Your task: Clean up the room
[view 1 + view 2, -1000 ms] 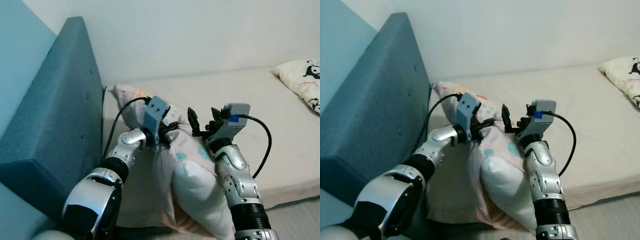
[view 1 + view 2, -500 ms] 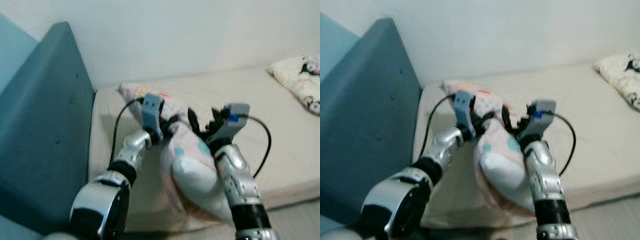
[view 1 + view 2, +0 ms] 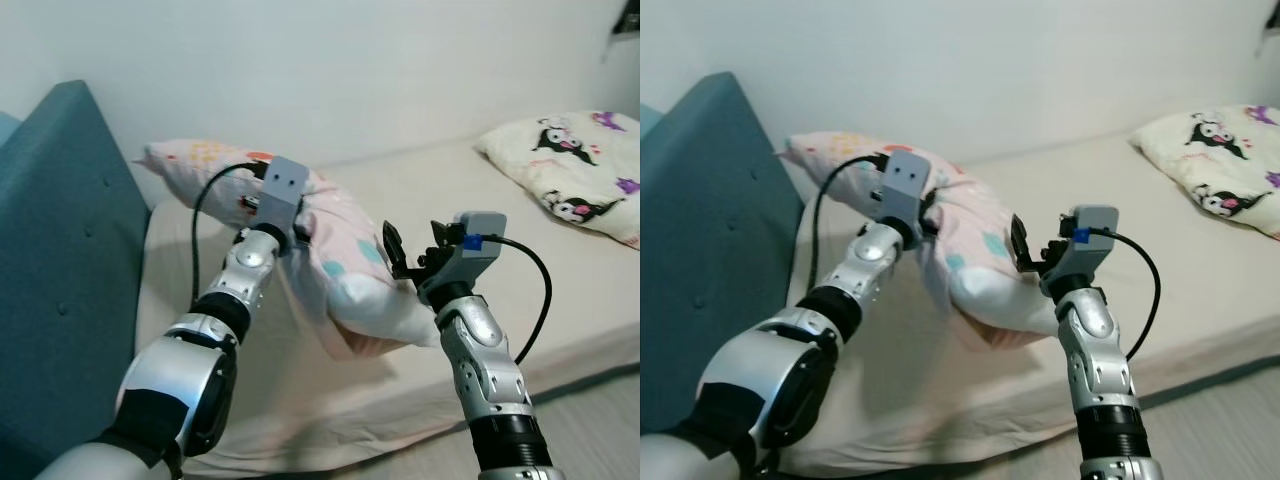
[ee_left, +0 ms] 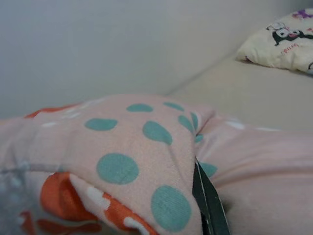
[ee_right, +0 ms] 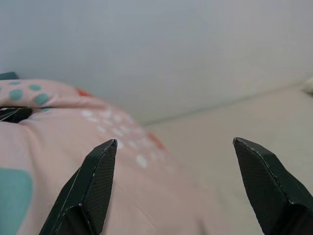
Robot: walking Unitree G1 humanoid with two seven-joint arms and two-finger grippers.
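Pink spotted pillow point(image 3: 340, 250) is held lifted above the bed point(image 3: 500, 210).
Its fabric is pinched by the left gripper point(image 3: 925, 222); beside it the right gripper point(image 3: 1032, 256) is spread, empty. The pinch should be kept firm until the pillow is laid flat.

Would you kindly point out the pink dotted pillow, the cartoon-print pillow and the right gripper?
pink dotted pillow point(image 3: 345, 255), left eye view, upper face.
cartoon-print pillow point(image 3: 565, 170), left eye view, middle.
right gripper point(image 5: 176, 183), right wrist view, between open fingertips.

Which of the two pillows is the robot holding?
The pink polka-dot pillow, pinched by the left gripper near the teal headboard. The cartoon-print pillow lies untouched further along the bed.
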